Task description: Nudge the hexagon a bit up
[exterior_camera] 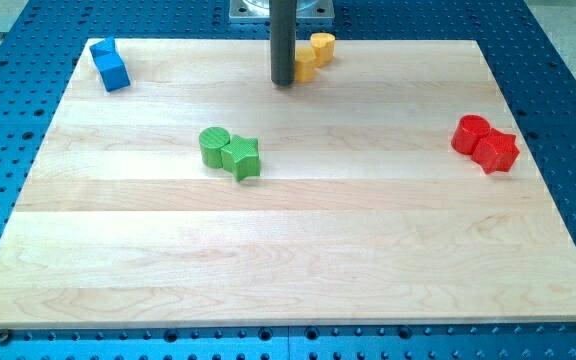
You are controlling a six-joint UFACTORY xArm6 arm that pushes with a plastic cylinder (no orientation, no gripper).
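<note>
nearest the view's bottom lies the bare front of the wooden board (288,280), which rests on a blue perforated table (568,100). a little above the middle and toward the view's left sit two green blocks touching each other: a green cylinder (214,146) and, just to its right, a green star (241,157). at the view's right edge of the board two red blocks also touch: a red cylinder (471,134) and a red star (497,151) to its lower right. near the view's top left corner two blue blocks press together, a blue one (103,50) whose shape i cannot tell and a blue cube (114,72) below it. at the top centre stand two yellow blocks (315,53), touching, the lower one a hexagon, the block the task names, the other's shape unclear. my tip (284,82) is down on the board just left of the lower yellow block, seemingly touching it, and well apart from the red star. the arm carries no pincer, only the dark rod, so there is nothing open, closed or gripping
</note>
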